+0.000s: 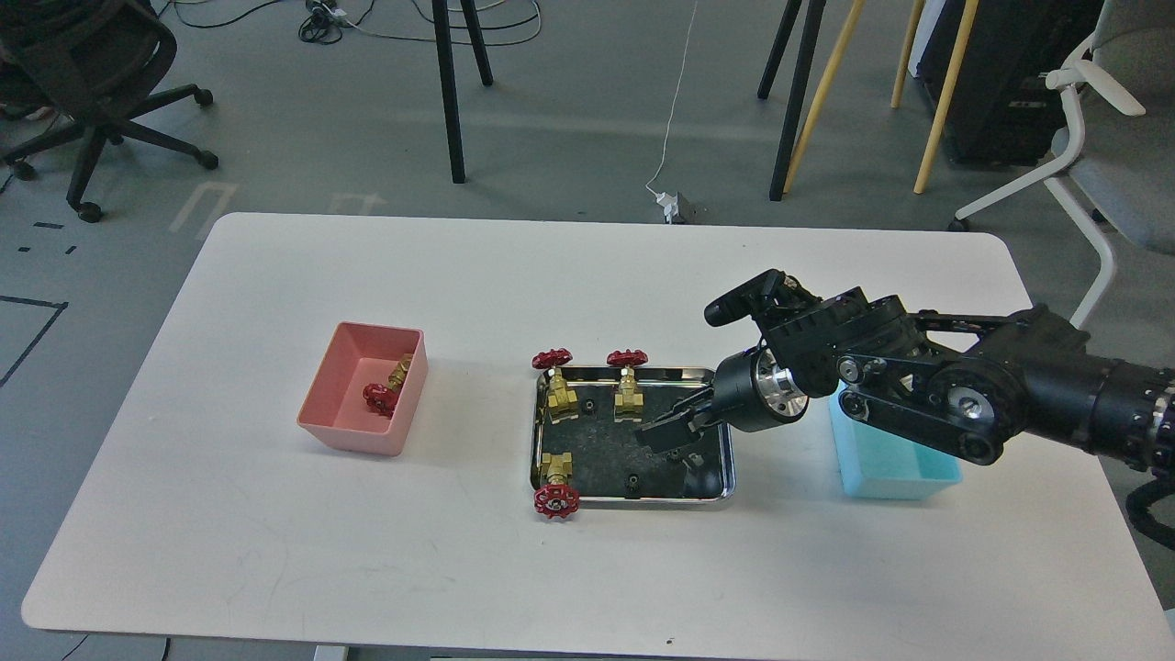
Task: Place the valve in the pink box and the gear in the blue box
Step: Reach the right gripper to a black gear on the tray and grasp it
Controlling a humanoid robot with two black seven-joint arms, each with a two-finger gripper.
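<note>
A steel tray (pixel 633 502) in the middle of the table holds three brass valves with red handwheels: two lying at the back (pixel 558 390) (pixel 628 395) and one lying at the front left (pixel 556 485). A fourth valve (pixel 386 390) lies in the pink box (pixel 317 418) on the left. Two small black gears (pixel 588 405) (pixel 632 480) show in the tray; the others are hidden under my arm. My right gripper (pixel 668 433) hangs over the tray's right half, tilted down, open and empty. The blue box (pixel 895 479) on the right is partly covered by my right arm. My left gripper is out of view.
The white table (pixel 587 275) has rounded corners, with bare surface around the tray and both boxes. Beyond the far edge are stand legs (pixel 450 92), wooden poles (pixel 945 92) and office chairs (pixel 1092 119).
</note>
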